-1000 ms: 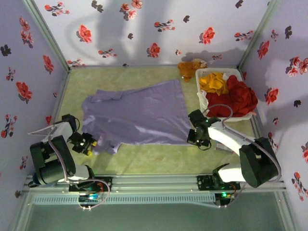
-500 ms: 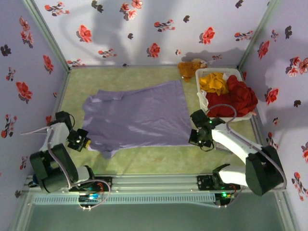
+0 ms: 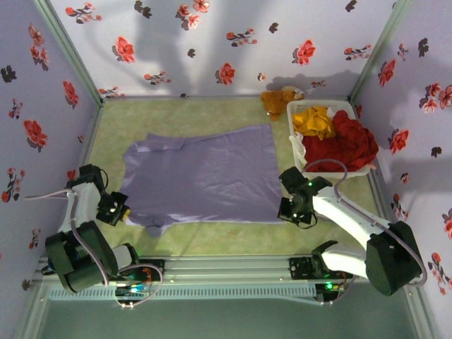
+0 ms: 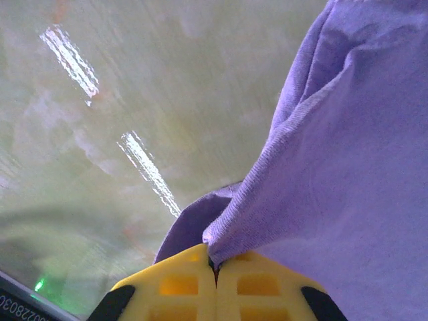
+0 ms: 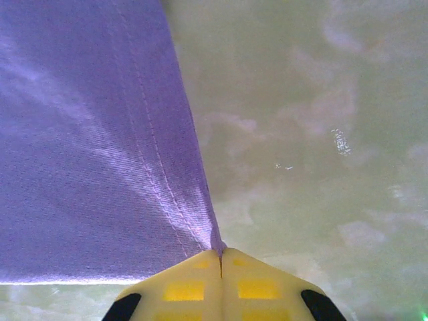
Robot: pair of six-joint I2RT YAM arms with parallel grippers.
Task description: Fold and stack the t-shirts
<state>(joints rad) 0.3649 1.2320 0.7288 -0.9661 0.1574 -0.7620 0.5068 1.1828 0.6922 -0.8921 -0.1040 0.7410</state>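
Lavender t-shirt lies spread on the green table in the top view, left gripper at its near-left corner, right gripper at its near-right. Left wrist view: yellow fingers clenched on a bunched fold of it. Right wrist view: fingers pinching its hem corner.

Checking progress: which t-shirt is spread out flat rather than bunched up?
The lavender-purple t-shirt, flat on the table; the red t-shirt and orange-yellow t-shirt lie crumpled in the white basket.
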